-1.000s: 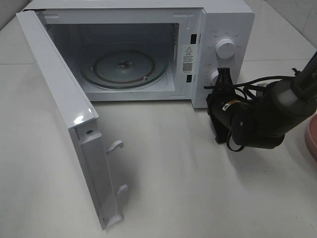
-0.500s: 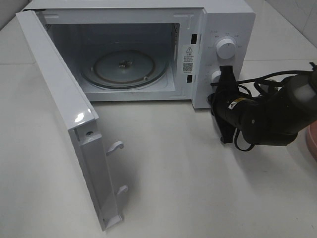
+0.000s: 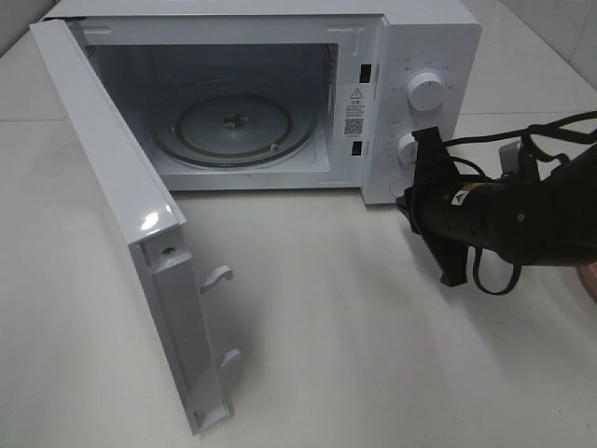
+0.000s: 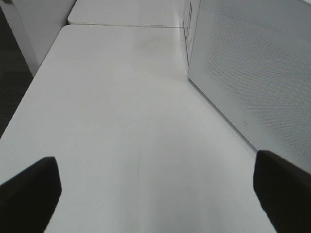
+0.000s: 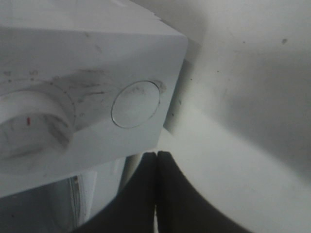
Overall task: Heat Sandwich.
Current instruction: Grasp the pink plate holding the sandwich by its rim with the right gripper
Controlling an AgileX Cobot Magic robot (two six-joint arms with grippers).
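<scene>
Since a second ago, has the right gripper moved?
Yes. The right gripper, shut, has backed rightward, away from the microwave's control panel.

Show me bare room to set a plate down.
Bare table in front of the microwave, between its open door and the right gripper; the glass turntable is empty too. Crowded at the knobs, where that gripper sits.

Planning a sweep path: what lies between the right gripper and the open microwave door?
Only bare white table between right gripper and microwave door, seen in the exterior high view.
</scene>
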